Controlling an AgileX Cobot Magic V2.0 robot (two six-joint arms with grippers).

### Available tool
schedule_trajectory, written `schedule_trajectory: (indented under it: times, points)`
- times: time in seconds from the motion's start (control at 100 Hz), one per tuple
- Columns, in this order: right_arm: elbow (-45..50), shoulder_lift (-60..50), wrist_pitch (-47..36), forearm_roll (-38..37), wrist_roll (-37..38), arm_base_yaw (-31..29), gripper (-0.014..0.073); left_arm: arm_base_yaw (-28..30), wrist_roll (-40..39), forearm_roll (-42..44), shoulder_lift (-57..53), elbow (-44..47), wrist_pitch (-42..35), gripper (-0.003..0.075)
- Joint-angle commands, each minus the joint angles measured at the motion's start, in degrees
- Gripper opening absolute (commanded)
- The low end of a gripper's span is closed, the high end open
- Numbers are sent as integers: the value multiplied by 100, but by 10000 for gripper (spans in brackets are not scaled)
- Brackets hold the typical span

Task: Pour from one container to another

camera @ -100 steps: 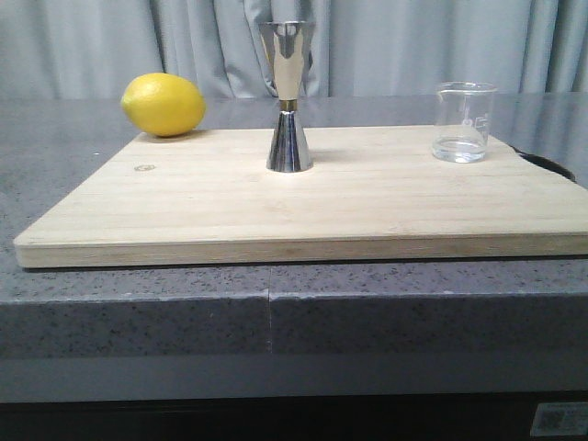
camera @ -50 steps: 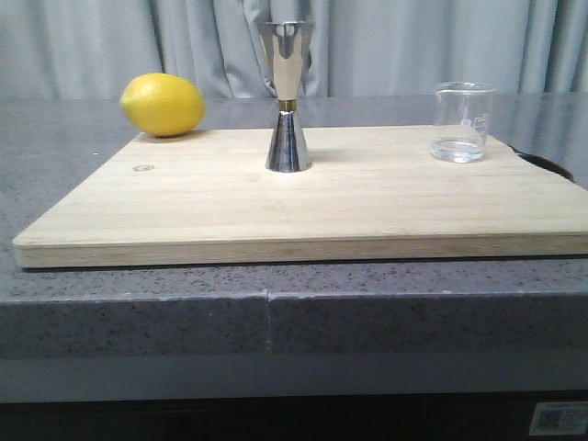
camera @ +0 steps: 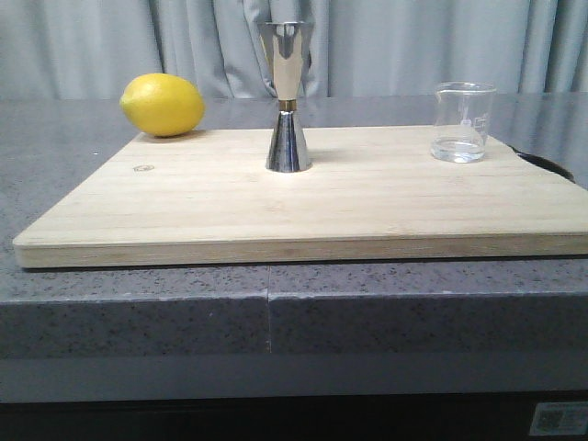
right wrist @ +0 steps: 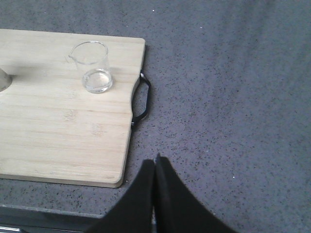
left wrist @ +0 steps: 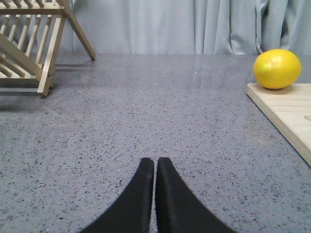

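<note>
The clear glass beaker [camera: 464, 122] with white marks stands upright at the back right of the wooden board [camera: 303, 197]; the right wrist view shows the beaker [right wrist: 92, 67] near the board's corner. The steel hourglass jigger [camera: 288, 96] stands upright at the board's back middle. Neither gripper appears in the front view. My left gripper [left wrist: 155, 162] is shut and empty over bare counter, left of the board. My right gripper [right wrist: 154, 162] is shut and empty above the counter, off the board's right front corner, well short of the beaker.
A yellow lemon [camera: 163, 105] rests at the board's back left corner, also seen as the lemon [left wrist: 277, 69]. A wooden dish rack [left wrist: 34, 43] stands far left. A black handle [right wrist: 142, 99] sticks out of the board's right edge. Grey curtains hang behind.
</note>
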Motion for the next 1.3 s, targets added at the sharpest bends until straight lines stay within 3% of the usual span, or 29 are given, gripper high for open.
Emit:
schedule_trajectory:
  times: [0.0, 0.57, 0.71, 0.81, 0.97, 1.11, 1.29]
  points:
    - [-138, 9, -412, -51, -61, -35, -58, -48, 20, 10, -125, 160, -478, -19]
    - [-90, -4, -469, -51, -61, -35, -58, -48, 20, 10, -125, 160, -478, -19]
    - [575, -653, -1256, 8, -61, -404, -58, -48, 20, 10, -125, 160, -478, -19]
    - [1534, -1355, -2386, 199, -61, -743, -58, -48, 20, 10, -125, 160, -478, -19]
    - [3047, -2296, -3898, 199, -61, -760, -58, -48, 20, 10, -125, 160, -478, -19]
    - [3892, -2872, -4417, 208, -61, -760, -58, -48, 20, 10, -125, 160, -478, -19]
    - [4332, -3116, -4627, 211, -61, -575, -58, -48, 20, 10, -125, 160, -478, -19]
